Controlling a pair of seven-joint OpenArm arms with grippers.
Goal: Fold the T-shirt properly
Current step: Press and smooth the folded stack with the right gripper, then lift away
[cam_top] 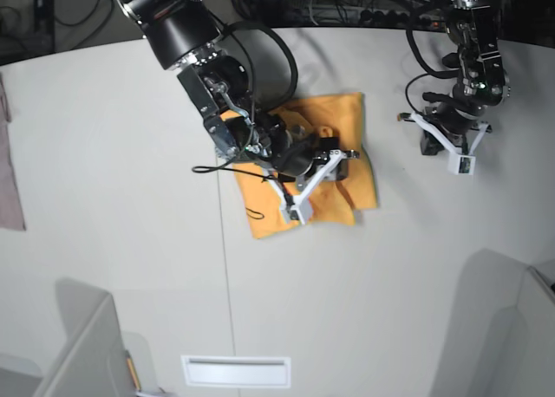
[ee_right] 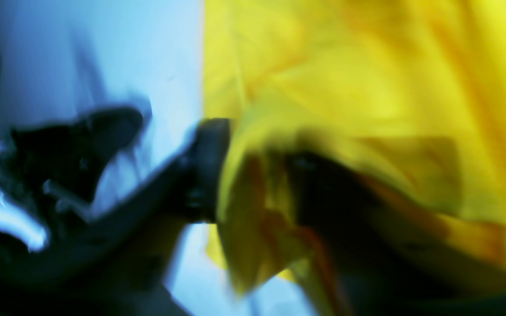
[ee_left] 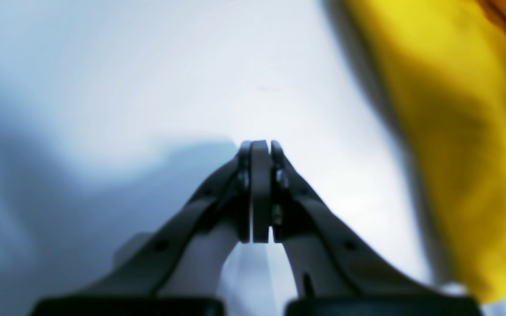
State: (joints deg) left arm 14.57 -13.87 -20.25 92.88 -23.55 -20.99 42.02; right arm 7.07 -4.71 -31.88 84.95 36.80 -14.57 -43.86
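In the left wrist view, the left gripper [ee_left: 260, 147] has its two dark fingers pressed flat together with nothing between them. It hangs over bare pale worktop [ee_left: 147, 79]. The T-shirt [ee_left: 455, 131] fills the right side of this view as a blurred yellow mass lying on the worktop, apart from the gripper.

In the right wrist view, everything is heavily smeared. The T-shirt [ee_right: 367, 79] covers the right and centre, yellow with soft folds. The right gripper [ee_right: 253, 145] sits at the cloth's left edge: one dark finger [ee_right: 207, 166] shows against the pale worktop [ee_right: 103, 52], the other is a dark shape over the cloth to its right, with a bunch of yellow fabric in the gap between them. The fingers stand apart, but the blur does not show whether they pinch the fabric or merely straddle it.

In the base view, the T-shirt [cam_top: 347, 115] lies near the middle of the grey-white worktop [cam_top: 104, 198], folded into a rough rectangle, with a thin black curved mark near its lower left edge. The right arm reaches down from the upper left, and the right gripper [cam_top: 334, 167] hangs over the shirt's right half. The left gripper [cam_top: 458, 150] is to the right, well apart from the shirt, over bare worktop. A pinkish cloth [cam_top: 10, 172] hangs at the far left edge.
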